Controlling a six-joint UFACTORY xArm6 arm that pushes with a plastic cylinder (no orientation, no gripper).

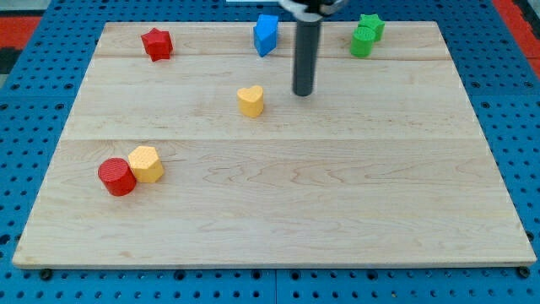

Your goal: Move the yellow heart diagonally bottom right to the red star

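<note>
The yellow heart [251, 100] lies on the wooden board left of centre, in the upper half. The red star [157, 44] sits near the view's top left corner of the board, well up and left of the heart. My tip [303, 93] is the lower end of the dark rod, just to the right of the yellow heart and slightly higher, with a small gap between them.
A blue block [266, 35] stands at the top centre, left of the rod. Two green blocks [365, 35] touch each other at the top right. A red cylinder [116, 176] and a yellow hexagon block [147, 164] touch at the left. The board's edge [270, 263] runs along the bottom.
</note>
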